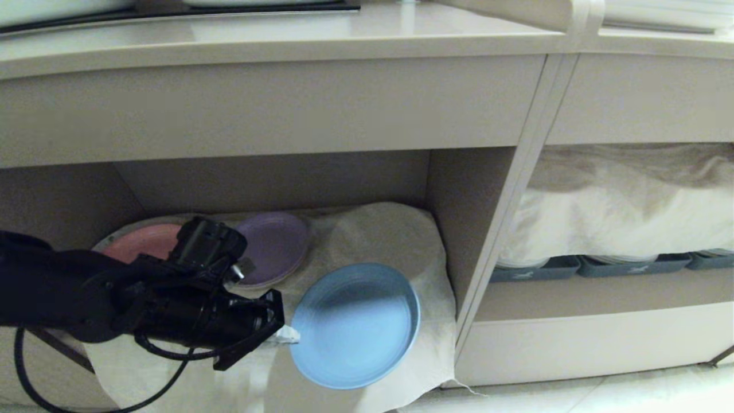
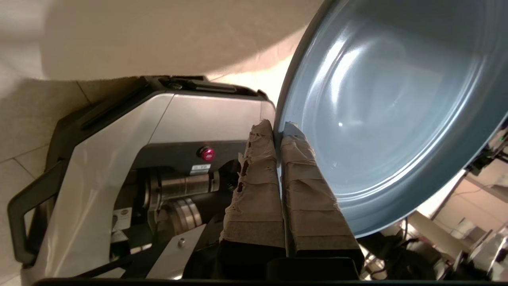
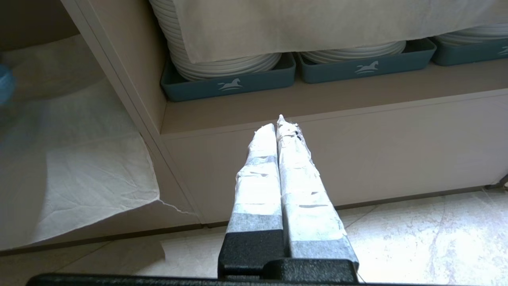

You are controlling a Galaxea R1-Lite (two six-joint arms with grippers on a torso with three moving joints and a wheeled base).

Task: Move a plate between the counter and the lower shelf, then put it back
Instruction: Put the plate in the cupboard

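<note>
- Head view is showing the left gripper (image 1: 285, 334) clamping the rim of the plate (image 1: 355, 324), its taped fingers (image 2: 295, 159) pressing together on the edge.
- Left of the plate, a pink plate (image 1: 143, 242) is lying half hidden behind the arm, with a purple plate (image 1: 274, 246) beside it.
- Under the plate, the lower shelf (image 1: 395, 241) is showing its rumpled cloth.
- Above, the counter (image 1: 287, 40) is running out of frame.
- Right of the plate, grey-blue trays (image 1: 619, 265) are sitting partly draped.
- Right gripper (image 3: 279, 129) is hanging with fingers together before those trays.
</note>
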